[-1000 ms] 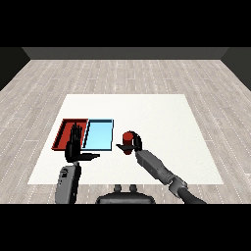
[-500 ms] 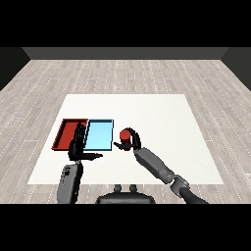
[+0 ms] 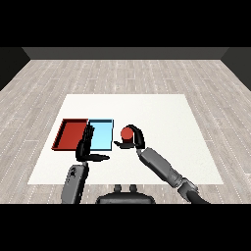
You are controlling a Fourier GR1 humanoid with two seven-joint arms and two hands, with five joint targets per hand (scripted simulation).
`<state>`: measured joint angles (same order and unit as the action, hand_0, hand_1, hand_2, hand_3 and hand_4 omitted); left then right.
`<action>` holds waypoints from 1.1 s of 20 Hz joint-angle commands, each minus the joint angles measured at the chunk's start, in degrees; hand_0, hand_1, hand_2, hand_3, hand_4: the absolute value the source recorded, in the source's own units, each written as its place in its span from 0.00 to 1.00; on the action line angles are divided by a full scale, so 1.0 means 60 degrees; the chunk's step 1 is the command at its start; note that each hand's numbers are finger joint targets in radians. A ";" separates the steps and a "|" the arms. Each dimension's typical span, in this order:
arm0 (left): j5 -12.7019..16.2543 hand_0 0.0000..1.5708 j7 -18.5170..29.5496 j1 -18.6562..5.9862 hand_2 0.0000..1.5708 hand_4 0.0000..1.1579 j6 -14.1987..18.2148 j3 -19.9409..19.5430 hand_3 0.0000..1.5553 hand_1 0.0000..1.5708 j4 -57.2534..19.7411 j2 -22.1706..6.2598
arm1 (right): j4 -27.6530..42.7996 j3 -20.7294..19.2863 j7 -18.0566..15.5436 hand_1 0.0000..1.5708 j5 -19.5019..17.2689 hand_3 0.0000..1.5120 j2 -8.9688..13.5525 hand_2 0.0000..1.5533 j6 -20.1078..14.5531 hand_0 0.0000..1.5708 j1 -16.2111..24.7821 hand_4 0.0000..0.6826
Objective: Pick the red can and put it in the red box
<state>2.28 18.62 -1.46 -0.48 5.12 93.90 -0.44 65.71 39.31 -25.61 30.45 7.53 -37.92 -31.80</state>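
Beside the light blue tray (image 3: 101, 134) and flat red tray (image 3: 71, 133) — nothing seen inside either — the small red cylindrical can (image 3: 127, 133) is clasped by the right robot hand (image 3: 135, 138); the left robot hand (image 3: 86, 145) is held straight-fingered.

Red can (image 3: 127, 133) — upright, beside light blue tray (image 3: 101, 133)

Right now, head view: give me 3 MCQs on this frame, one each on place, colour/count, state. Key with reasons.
1. Where is the red can?
A. In the red tray
B. In the light blue tray
C. In the right hand, right of both trays

2. How many trays lie on the table?
A. One
B. Two
C. Three

3. What is the left hand doing?
A. Open, holding nothing
B. Curled round the can
C. Out of view

Key:
1 C: the right hand curls round the can, past the light blue tray on its right.
2 B: only the red tray and the light blue one lie side by side.
3 A: the left hand shows straight fingers near the trays' front edge, nothing in them.
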 commanded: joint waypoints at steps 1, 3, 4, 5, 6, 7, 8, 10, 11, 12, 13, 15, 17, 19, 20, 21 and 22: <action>-0.0048 0.00 0.0199 -0.0438 0.00 0.00 0.0255 0.0285 0.00 0.00 -0.1000 0.0069 | 0.0817 -0.0431 0.0528 0.93 -0.0640 0.92 0.0185 0.92 0.0171 0.93 0.0225 0.96; 0.0007 0.00 -0.0643 -0.0357 0.00 0.00 0.0465 0.0762 0.00 0.00 -0.0326 0.0070 | 0.0894 -0.0692 0.0707 0.93 -0.0898 0.92 0.0160 0.92 0.0382 0.93 0.0305 0.96; 0.0013 0.00 -0.0645 -0.0380 0.00 0.00 0.0525 0.0811 0.00 0.00 -0.0345 0.0071 | 0.1050 -0.0636 0.1005 0.93 -0.1135 0.92 0.0087 0.92 0.0372 0.93 0.0057 0.96; 0.0017 0.00 -0.0649 -0.0405 0.00 0.00 0.0592 0.0866 0.00 0.00 -0.0362 0.0071 | 0.1749 -0.0662 0.1277 0.93 -0.1416 0.92 0.0173 0.92 -0.0071 0.93 0.0572 0.96; 0.0021 0.00 -0.0649 -0.0429 0.00 0.00 0.0655 0.0917 0.00 0.00 -0.0382 0.0072 | 0.1803 -0.1000 0.1360 0.92 -0.1408 0.92 0.0359 0.92 0.0492 0.92 0.0575 0.95; 0.0089 0.00 -0.0413 -0.0689 0.00 0.00 0.1007 0.1214 0.00 0.00 -0.0816 0.0072 | 0.1524 -0.1164 0.0760 0.92 -0.1439 0.92 0.0290 0.92 0.0820 0.92 0.1026 0.96; 0.0064 0.00 -0.0080 -0.0926 0.00 0.00 0.1533 0.1927 0.00 0.00 -0.1419 0.0072 | 0.1052 -0.1320 0.0861 0.92 -0.1368 0.92 -0.0043 0.92 0.0657 0.92 0.0427 0.96; 0.0251 0.00 -0.0813 -0.1376 0.00 0.00 0.2011 0.2100 0.00 0.00 -0.1077 0.0072 | 0.1090 -0.1523 0.1125 0.92 -0.1653 0.91 -0.0267 0.92 0.0790 0.92 0.0425 0.96; 0.0165 0.00 -0.0841 -0.0820 0.00 0.00 0.1516 0.1754 0.00 0.00 -0.0664 0.0072 | 0.1793 -0.1386 0.1591 0.92 -0.1946 0.91 -0.0492 0.92 0.0421 0.92 0.0516 0.96; 0.0561 0.00 -0.0887 -0.1468 0.00 0.00 0.1691 0.2177 0.00 0.00 -0.1328 0.0072 | 0.1789 -0.1429 0.0719 0.92 -0.1536 0.91 -0.0098 0.92 0.1006 0.92 0.1501 0.95; 0.0490 0.00 -0.0315 -0.0964 0.00 0.00 0.1634 0.2434 0.00 0.00 -0.1295 0.0072 | 0.1405 -0.1692 0.1270 0.92 -0.1893 0.91 -0.0495 0.92 0.0888 0.92 0.0753 0.95; 0.0448 0.00 -0.0530 -0.1248 0.00 0.00 0.1523 0.2019 0.00 0.00 -0.1499 0.0073 | 0.2136 -0.1875 0.1389 0.93 -0.2342 0.92 -0.0500 0.93 0.1022 0.93 0.1382 0.95; 0.0506 0.00 -0.0881 -0.1182 0.00 0.00 0.1119 0.1746 0.00 0.00 -0.1414 0.0005 | 0.1333 -0.2394 0.0670 0.93 -0.1969 0.92 -0.0556 0.93 0.1905 0.93 0.1344 0.97; 0.0899 0.00 -0.0594 -0.1686 0.00 0.00 0.1857 0.2478 0.00 0.00 -0.2306 0.0072 | 0.1292 -0.2078 0.0947 0.93 -0.2544 0.92 -0.1084 0.93 0.1482 0.93 0.1113 0.93; 0.1034 0.00 -0.0130 -0.1819 0.00 0.00 0.1624 0.2387 0.00 0.00 -0.2862 0.0072 | 0.1298 -0.1886 0.0887 0.93 -0.2458 0.92 -0.1225 0.93 0.1169 0.93 0.1080 0.94; 0.1042 0.00 -0.0848 -0.2342 0.00 0.00 0.2506 0.2950 0.00 0.00 -0.2531 0.0072 | 0.1915 -0.2128 0.1560 0.93 -0.2641 0.92 -0.0793 0.93 0.1527 0.93 0.1241 0.93; 0.1125 0.00 0.0056 -0.1722 0.00 0.00 0.1692 0.2546 0.00 0.00 -0.3127 0.0072 | 0.1994 -0.2007 0.2052 0.93 -0.2901 0.92 -0.1100 0.93 0.1128 0.93 0.0931 0.92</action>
<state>7.38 16.07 -11.34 10.27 19.72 80.05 -0.04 75.16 27.52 -17.81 15.94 2.38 -30.22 -25.52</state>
